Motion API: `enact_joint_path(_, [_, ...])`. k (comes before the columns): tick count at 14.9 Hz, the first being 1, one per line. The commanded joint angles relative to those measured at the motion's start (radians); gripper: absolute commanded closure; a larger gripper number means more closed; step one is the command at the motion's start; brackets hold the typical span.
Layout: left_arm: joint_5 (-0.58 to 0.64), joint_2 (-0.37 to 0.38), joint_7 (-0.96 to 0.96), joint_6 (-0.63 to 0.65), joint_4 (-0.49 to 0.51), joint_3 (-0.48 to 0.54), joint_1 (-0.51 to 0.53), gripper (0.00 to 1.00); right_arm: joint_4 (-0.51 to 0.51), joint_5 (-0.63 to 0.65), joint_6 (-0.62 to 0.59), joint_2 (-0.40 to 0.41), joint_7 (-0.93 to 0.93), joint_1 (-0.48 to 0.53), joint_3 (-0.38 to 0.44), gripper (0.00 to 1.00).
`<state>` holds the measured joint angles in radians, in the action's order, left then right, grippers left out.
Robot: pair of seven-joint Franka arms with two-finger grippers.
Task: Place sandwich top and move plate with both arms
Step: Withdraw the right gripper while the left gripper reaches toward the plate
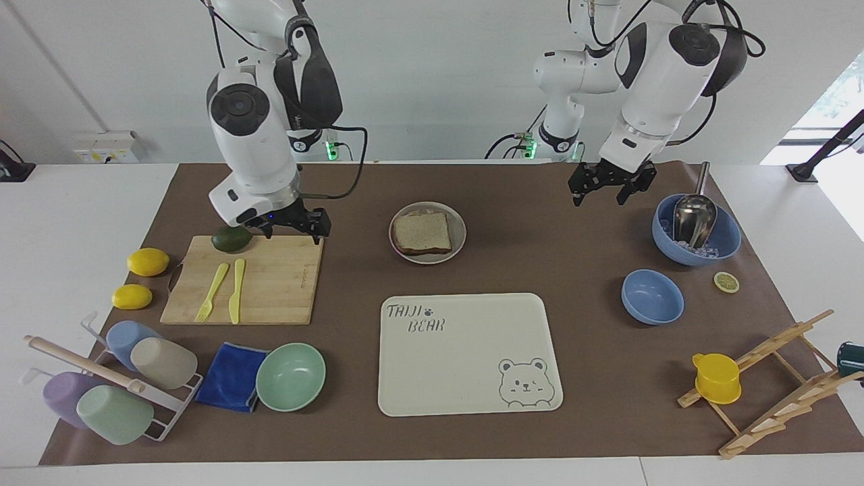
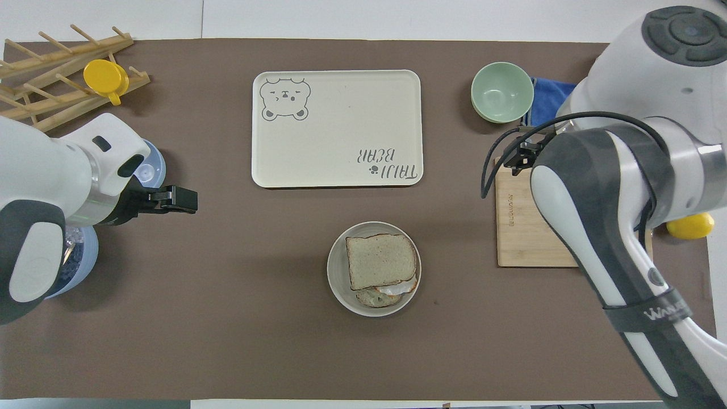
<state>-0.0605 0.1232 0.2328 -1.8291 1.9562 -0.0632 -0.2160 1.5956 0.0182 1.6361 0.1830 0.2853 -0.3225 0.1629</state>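
Observation:
The sandwich top (image 1: 422, 231) (image 2: 379, 260) lies flat on the plate (image 1: 460, 234) (image 2: 336, 275), over a lower slice whose egg white peeks out at the edge nearer the robots. Nothing touches the bread or the plate. My right gripper (image 1: 291, 228) hangs open and empty over the cutting board's corner, beside the avocado (image 1: 231, 237); in the overhead view the right gripper (image 2: 519, 161) is mostly covered by its own arm. My left gripper (image 1: 599, 194) (image 2: 177, 200) is open and empty, in the air over the bare mat between the plate and the ice bowl.
The bear tray (image 1: 466, 364) lies just farther from the robots than the plate. The cutting board (image 1: 283, 283) holds a yellow knife and fork. A blue bowl (image 1: 725, 243) with ice and a scoop, a smaller blue bowl (image 1: 651, 295), a mint bowl (image 1: 290, 376), a cup rack and a wooden rack ring the mat.

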Motion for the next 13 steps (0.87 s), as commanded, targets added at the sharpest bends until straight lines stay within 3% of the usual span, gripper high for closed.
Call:
enact_joint_path(1, [-0.039,0.024,0.075,-0.100,0.096,0.010,-0.077,0.00,0.018,-0.043,-0.024,-0.056,-0.072,0.016,0.038,0.00])
enact_joint_path(3, [-0.041,0.013,0.137,-0.194,0.154,0.010,-0.140,0.00,0.018,-0.044,-0.053,-0.082,-0.104,0.036,0.041,0.00])
enact_joint_path(8, [-0.064,-0.098,0.164,-0.385,0.223,0.010,-0.255,0.00,0.033,-0.041,-0.101,-0.174,-0.200,0.074,0.047,0.00])
enact_joint_path(10, [-0.096,-0.134,0.163,-0.455,0.248,0.010,-0.284,0.00,0.044,-0.043,-0.033,-0.171,-0.244,0.102,0.046,0.00])
enact_joint_path(13, [-0.101,-0.158,0.164,-0.545,0.309,0.010,-0.328,0.02,0.053,-0.023,-0.096,-0.175,-0.247,0.108,0.049,0.00])
